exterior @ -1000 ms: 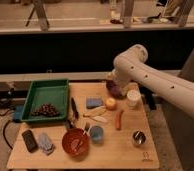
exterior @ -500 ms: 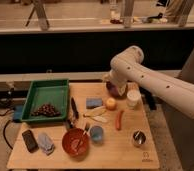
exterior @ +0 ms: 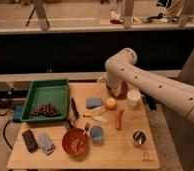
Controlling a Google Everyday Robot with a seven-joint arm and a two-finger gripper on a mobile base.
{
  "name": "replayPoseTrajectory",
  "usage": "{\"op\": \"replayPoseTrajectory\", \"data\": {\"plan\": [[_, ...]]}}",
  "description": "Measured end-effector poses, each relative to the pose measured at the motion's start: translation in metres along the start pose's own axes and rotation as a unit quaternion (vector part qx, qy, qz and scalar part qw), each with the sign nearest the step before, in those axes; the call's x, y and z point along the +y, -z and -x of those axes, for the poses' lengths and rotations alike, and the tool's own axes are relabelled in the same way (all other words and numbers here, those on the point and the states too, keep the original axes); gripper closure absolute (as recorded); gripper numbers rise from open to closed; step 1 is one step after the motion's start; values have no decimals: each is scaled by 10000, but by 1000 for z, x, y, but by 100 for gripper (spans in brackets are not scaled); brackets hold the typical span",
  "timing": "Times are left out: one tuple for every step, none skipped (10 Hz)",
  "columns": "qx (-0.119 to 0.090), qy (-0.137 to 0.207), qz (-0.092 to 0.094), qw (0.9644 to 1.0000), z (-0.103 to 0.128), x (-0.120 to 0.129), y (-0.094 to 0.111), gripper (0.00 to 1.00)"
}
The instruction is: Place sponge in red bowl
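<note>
The sponge (exterior: 94, 102) is a small flat blue block on the wooden table (exterior: 115, 152), left of centre. The red bowl (exterior: 76, 143) stands near the front edge with something small lying in it. My white arm reaches in from the right and bends down over the back of the table. The gripper (exterior: 110, 89) hangs at its end, just right of and behind the sponge, mostly hidden by the wrist. It sits in front of a dark maroon bowl (exterior: 122, 91).
A green tray (exterior: 40, 95) holding a dark cluster is at the left. A light-blue cup (exterior: 96, 133), yellow fruit (exterior: 110, 103), white cup (exterior: 133, 98), orange stick (exterior: 120, 120), metal cup (exterior: 138, 137), grey-blue bundle (exterior: 45, 144) and black block (exterior: 29, 140) crowd the table.
My arm has swung a little to the left, bringing the gripper closer to the sponge. The objects on the table have not moved.
</note>
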Motion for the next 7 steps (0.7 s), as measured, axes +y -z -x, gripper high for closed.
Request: {"op": "replayPoseTrajectory", "data": {"plan": [[-35, 56, -7, 10000, 1, -1, -2, 20], [-70, 99, -9, 9999, 3, -3, -6, 20], [-105, 156, -17, 9998, 6, -7, -10, 20], [-154, 243, -21, 9996, 9, -10, -15, 20], [-191, 307, -22, 9993, 11, -11, -19, 20], [-220, 352, -22, 9991, 12, -12, -23, 20], [-245, 375, -18, 9990, 12, -12, -26, 20]]}}
